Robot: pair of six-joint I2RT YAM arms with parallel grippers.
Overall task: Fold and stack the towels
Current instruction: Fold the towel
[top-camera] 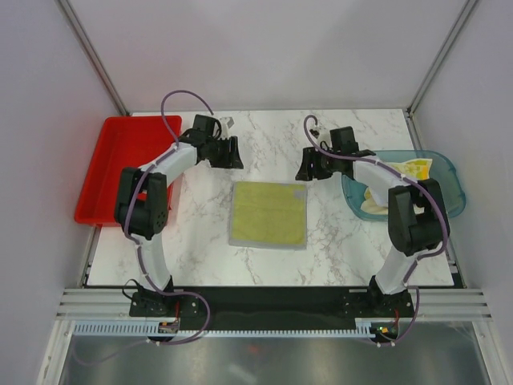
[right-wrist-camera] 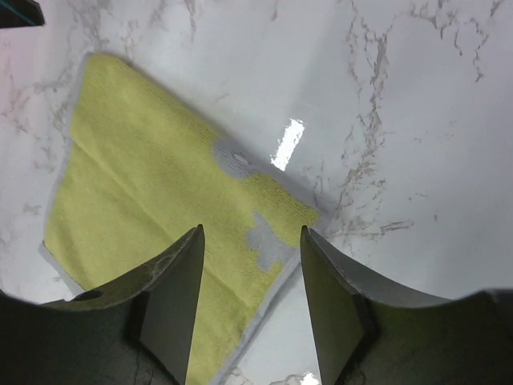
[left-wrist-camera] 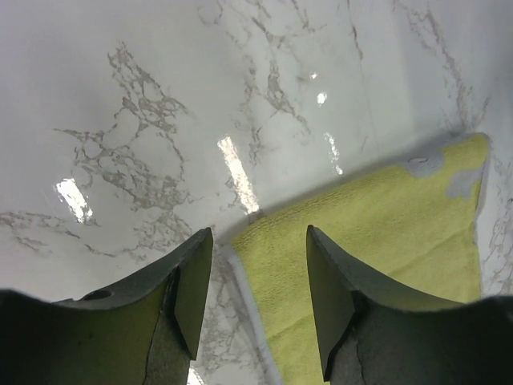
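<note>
A white marble-patterned table (top-camera: 264, 132) fills the middle of the frame. A red plastic tray (top-camera: 108, 172) sits at its left edge, a translucent teal bin (top-camera: 449, 172) at its right.

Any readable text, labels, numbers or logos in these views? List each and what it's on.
None readable.
The yellow-green towel has grey patches near one corner, but they are irregular blotches, not letters.
The red tray, teal bin and marble table show no markings.
The small boards at the near edge are too small to read.
</note>
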